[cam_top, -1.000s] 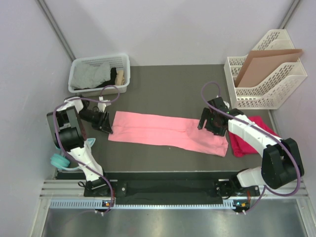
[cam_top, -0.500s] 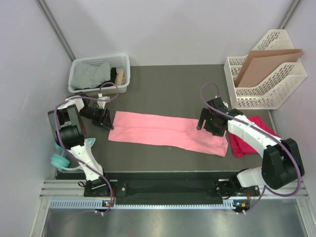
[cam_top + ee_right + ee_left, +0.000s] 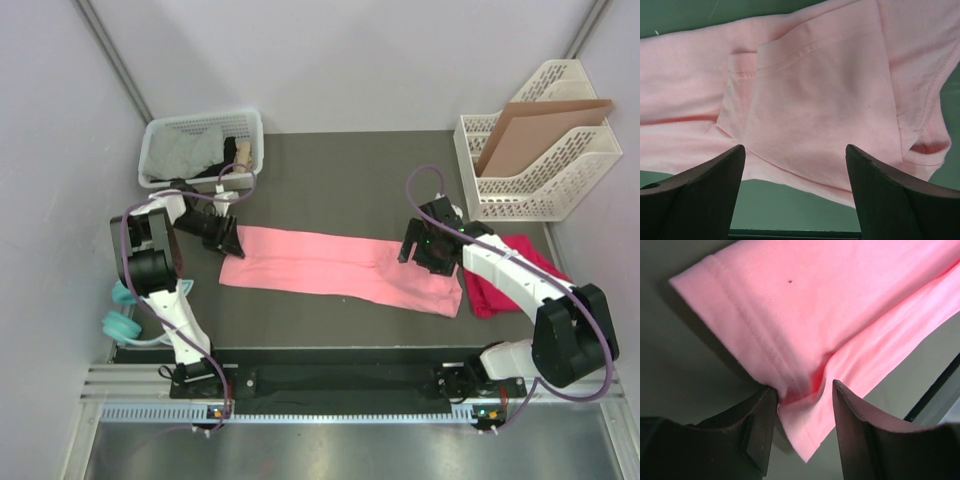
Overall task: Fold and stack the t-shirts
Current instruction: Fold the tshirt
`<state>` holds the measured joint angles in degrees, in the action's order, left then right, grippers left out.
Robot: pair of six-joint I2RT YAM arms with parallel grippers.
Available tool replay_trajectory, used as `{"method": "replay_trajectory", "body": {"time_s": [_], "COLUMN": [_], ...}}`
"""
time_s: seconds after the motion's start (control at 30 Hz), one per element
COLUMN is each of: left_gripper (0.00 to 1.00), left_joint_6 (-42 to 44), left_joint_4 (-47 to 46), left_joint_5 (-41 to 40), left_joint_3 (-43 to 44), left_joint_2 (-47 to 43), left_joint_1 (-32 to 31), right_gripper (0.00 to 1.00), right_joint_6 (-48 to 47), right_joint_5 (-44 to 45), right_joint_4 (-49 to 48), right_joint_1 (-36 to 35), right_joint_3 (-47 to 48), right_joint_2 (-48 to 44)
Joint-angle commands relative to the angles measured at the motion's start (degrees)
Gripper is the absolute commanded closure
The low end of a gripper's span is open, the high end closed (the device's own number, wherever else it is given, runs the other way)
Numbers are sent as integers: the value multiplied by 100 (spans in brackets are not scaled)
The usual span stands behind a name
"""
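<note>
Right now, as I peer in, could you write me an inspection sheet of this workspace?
Surface: dark table mat, flat.
Job's things: pink t-shirt laid out in a long strip; red t-shirt at its right end, partly hidden by the right arm.
Clutter: white basket with grey cloth; file rack holding a cardboard sheet; teal object at the left edge.
Grippers: left gripper open, astride the pink hem; right gripper open over the pink shirt, gripping nothing.
Cables: purple cable looped on each arm.
Surroundings: pale walls; metal frame rails and a shiny grey surface along the front edge.
</note>
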<state>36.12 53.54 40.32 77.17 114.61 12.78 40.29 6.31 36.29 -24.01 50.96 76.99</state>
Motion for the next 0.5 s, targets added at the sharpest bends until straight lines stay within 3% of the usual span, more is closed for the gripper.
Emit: {"method": "replay_trajectory", "body": {"time_s": [0.0,0.2,0.33,0.43,0.47], "left_gripper": [47,49,58,79,90], "left_joint_6": [159,150,141,141,167], "left_joint_4": [-326,-423,-450,-441,-415], "left_joint_5": [-138,-199,-304,-401,-445], "left_joint_3": [-307,-492,-536,-545,-545], "left_joint_2": [194,167,150,132,123], "left_joint_1": [-38,-47,-30,-3,14], "right_gripper": [19,20,21,21,21], "right_joint_6": [31,31,22,14,14], "right_joint_5": [72,99,99,116,116], "right_joint_4": [-17,44,44,71,71], "right_joint_1": [-77,-78,-69,-69,-77], "right_joint_3": [-16,-7,-33,-34,-51], "right_joint_2": [-220,-290,-316,-316,-316]}}
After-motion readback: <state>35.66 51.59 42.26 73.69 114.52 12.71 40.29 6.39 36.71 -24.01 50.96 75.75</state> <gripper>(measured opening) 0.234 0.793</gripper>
